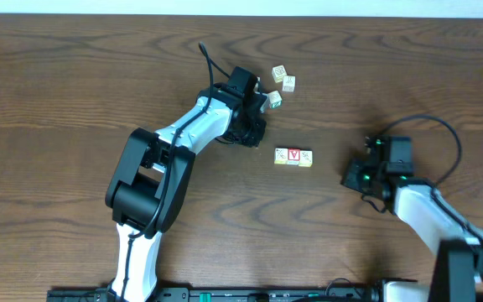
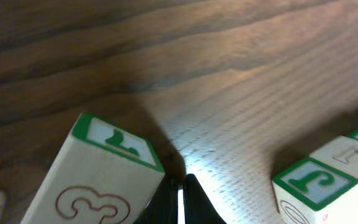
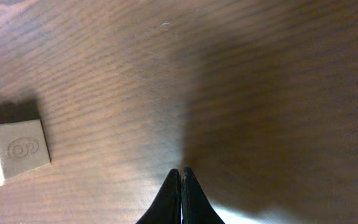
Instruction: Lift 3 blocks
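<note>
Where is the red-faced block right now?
In the overhead view, the red-faced block sits mid-table, touching one pale block on its left and another on its right.

3 blocks [image 1: 293, 156] in row, ctr table [image 1: 74, 84]

- counter [image 1: 57, 67]: dark wood, strong grain, faint sheen where light hits
- blocks [image 1: 293, 157]: pale matt wood, printed faces
- left end effector [image 2: 180, 190], right end effector [image 3: 182, 185]: black, smooth, plastic-looking

White-and-black arms [image 1: 193, 124], black cables [image 1: 209, 64]
</note>
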### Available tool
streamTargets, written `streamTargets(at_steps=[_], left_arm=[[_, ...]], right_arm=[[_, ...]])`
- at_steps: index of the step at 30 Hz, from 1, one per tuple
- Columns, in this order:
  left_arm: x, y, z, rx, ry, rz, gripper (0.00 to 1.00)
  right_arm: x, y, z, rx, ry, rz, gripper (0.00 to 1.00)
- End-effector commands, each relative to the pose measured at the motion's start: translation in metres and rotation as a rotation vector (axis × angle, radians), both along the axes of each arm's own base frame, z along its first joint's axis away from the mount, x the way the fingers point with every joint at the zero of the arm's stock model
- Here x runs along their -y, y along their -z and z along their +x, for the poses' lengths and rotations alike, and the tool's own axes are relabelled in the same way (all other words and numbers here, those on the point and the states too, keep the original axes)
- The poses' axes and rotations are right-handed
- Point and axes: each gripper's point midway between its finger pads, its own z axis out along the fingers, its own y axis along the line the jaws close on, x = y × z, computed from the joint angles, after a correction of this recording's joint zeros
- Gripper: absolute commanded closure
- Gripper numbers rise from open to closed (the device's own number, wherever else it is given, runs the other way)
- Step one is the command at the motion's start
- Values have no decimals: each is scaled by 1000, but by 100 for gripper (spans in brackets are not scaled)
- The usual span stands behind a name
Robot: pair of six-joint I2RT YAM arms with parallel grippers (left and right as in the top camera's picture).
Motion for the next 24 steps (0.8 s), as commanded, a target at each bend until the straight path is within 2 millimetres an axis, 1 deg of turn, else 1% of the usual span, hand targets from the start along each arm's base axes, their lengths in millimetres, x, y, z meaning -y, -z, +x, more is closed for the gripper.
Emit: streamTargets(at_steps=[1,2,3,6,8,10,11,13,14,16,18,22,24], left_arm=[[-23,-5,8,19,-137,82,93],[-22,-14,9,35,-138,71,93],[-21,-21,10,47,-137,65,93],[-16,-57,8,99,-128,30,93],[-13,-83,2,134,-117,9,93],[-6,-114,-9,176,-94,-18,93],[0,-137,-20,211,-73,-42,93],[4,-164,-33,243,-80,-70,93],[3,-178,-39,256,-112,-78,93],[-5,-203,-52,282,-174,-82,93],[-17,-225,-64,317,-217,-78,93],[-51,-268,-88,423,-309,-104,93],[-70,-285,-101,478,-353,-121,93]], right_arm=[[1,-34,2,120,-99,-3,99],[0,-44,0,140,-102,7,99],[0,-49,-2,147,-99,6,99],[2,-73,-11,174,-95,-11,99],[2,-86,-16,191,-96,-12,99],[-1,-100,-25,204,-103,-2,99],[-6,-109,-31,209,-116,19,99],[-13,-119,-41,202,-152,44,99],[-15,-122,-46,194,-165,50,99],[-15,-131,-55,171,-177,45,99],[-15,-145,-61,166,-208,29,99],[-16,-184,-68,169,-259,3,99],[-16,-204,-69,183,-286,-15,99]])
